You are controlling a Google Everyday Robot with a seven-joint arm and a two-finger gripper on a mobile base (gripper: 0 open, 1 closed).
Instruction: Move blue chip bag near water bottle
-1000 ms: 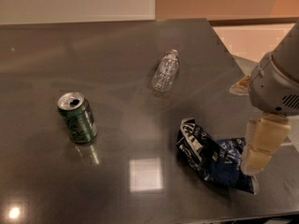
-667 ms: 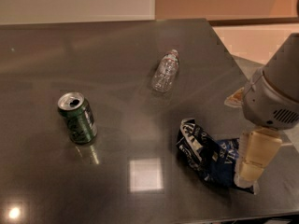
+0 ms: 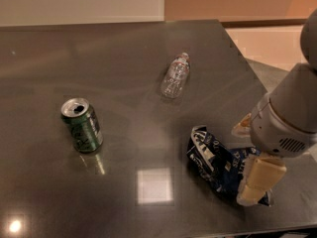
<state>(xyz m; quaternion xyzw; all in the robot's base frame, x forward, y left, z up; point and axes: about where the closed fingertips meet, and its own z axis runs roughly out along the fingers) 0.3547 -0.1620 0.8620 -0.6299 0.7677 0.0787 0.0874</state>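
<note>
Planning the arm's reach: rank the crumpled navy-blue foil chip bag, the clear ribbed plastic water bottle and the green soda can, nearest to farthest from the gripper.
1. The blue chip bag, front right, right at the gripper.
2. Tie: the water bottle, lying farther back, and the green soda can, standing far left, are too close to call.

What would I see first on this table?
The big robot arm at the right, its cream pincer down at the crumpled blue chip bag near the front edge of the table. Next, the green soda can standing at the left and the water bottle lying on its side farther back.
</note>
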